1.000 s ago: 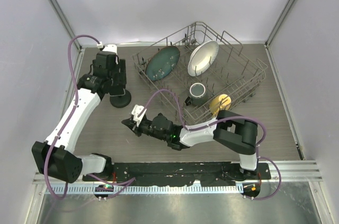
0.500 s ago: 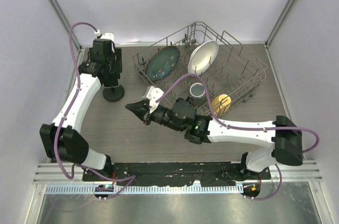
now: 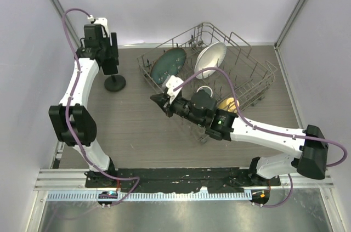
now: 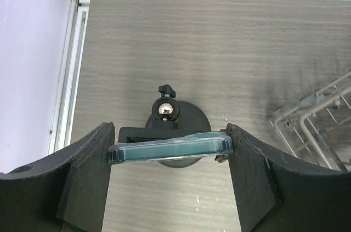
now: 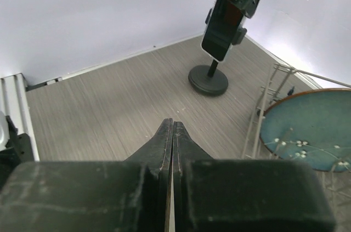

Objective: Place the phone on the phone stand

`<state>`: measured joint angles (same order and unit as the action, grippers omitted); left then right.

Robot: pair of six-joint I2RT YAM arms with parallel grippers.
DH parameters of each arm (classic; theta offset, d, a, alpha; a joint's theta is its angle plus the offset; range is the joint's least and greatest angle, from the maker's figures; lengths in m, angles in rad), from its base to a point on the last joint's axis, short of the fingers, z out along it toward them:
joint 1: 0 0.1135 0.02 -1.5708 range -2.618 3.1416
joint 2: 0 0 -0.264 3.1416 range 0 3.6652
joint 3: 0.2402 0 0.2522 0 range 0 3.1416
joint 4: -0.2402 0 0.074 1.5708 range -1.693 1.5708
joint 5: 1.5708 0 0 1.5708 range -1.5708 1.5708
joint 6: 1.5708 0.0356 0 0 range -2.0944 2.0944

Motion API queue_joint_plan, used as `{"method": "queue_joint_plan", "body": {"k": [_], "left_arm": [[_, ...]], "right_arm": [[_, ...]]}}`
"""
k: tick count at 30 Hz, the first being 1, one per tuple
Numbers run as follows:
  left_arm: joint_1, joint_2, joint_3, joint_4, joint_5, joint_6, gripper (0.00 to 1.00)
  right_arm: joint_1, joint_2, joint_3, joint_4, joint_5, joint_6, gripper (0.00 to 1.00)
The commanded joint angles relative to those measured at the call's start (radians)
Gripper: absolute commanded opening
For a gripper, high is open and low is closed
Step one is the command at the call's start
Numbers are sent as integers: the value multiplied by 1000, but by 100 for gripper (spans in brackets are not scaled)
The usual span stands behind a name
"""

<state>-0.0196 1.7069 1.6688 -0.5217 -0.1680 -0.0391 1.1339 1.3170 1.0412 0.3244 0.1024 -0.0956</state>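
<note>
Moved level toward the back since a second ago, the phone (image 4: 170, 147) hangs in our left jaws, seemingly just above the phone stand (image 4: 174, 116) at ten o'clock; our right jaws sit clenched, empty.

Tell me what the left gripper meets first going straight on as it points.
Probably the phone stand, directly beyond the phone clamped in the left gripper; the gap is unclear.
</note>
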Motion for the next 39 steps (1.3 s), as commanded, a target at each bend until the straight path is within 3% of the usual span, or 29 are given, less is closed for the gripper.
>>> {"method": "queue_joint_plan", "body": {"k": [1,18,29,31,32,37,38,39], "left_arm": [[10,36,133,222,80,74,0],[13,376,439,358,143,110,0],[14,445,505,361,130,101,0],[14,445,503,354,108,90,10],[15,444,493,356,113,84,25],[15,395,408,408,128,65,64],[15,381,393,411,127,64,79],[15,376,387,413,127,59,83]], "right_arm": [[-31,-61,-3,-41,13,-16,4],[-75,-71,0,-108,65,-29,4],[-80,-38,5,-96,71,-36,4],[-80,-36,5,-96,66,-32,4],[-80,-35,5,-94,63,-32,4],[-80,-42,0,-93,56,-27,4],[-80,-42,-1,-93,56,-27,4],[-80,-44,-3,-93,56,-27,4]]}}
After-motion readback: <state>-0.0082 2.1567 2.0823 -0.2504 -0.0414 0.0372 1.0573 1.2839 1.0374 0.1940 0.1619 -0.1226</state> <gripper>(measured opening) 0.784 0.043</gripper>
